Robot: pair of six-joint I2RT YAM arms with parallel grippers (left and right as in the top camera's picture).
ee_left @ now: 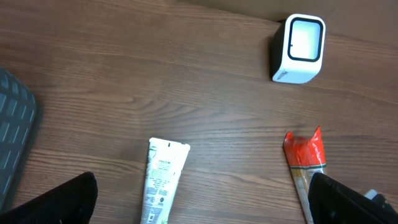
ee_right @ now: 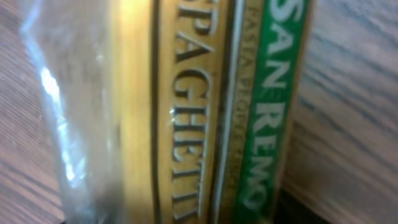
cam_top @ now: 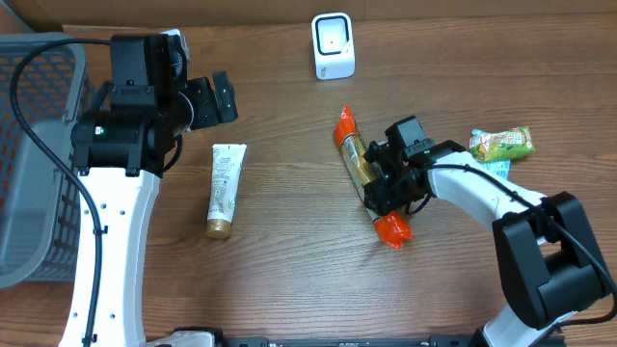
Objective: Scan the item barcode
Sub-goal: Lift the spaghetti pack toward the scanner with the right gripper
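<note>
A long spaghetti packet point(cam_top: 359, 159) with red ends lies slanted on the wooden table, right of centre. My right gripper point(cam_top: 384, 183) is down over its lower half, with the jaws on either side of it. In the right wrist view the packet point(ee_right: 205, 112) fills the frame and hides the fingers, so I cannot see whether they press on it. The white barcode scanner point(cam_top: 334, 45) stands at the back centre. My left gripper point(cam_top: 224, 96) hovers at the back left, wide open and empty. Its view takes in the scanner point(ee_left: 300, 48) and the packet's red end point(ee_left: 305, 152).
A white tube with a gold cap point(cam_top: 225, 188) lies left of centre, also in the left wrist view as the tube point(ee_left: 163, 180). A green snack packet point(cam_top: 501, 144) lies at the right. A grey wire basket point(cam_top: 29, 164) stands at the left edge.
</note>
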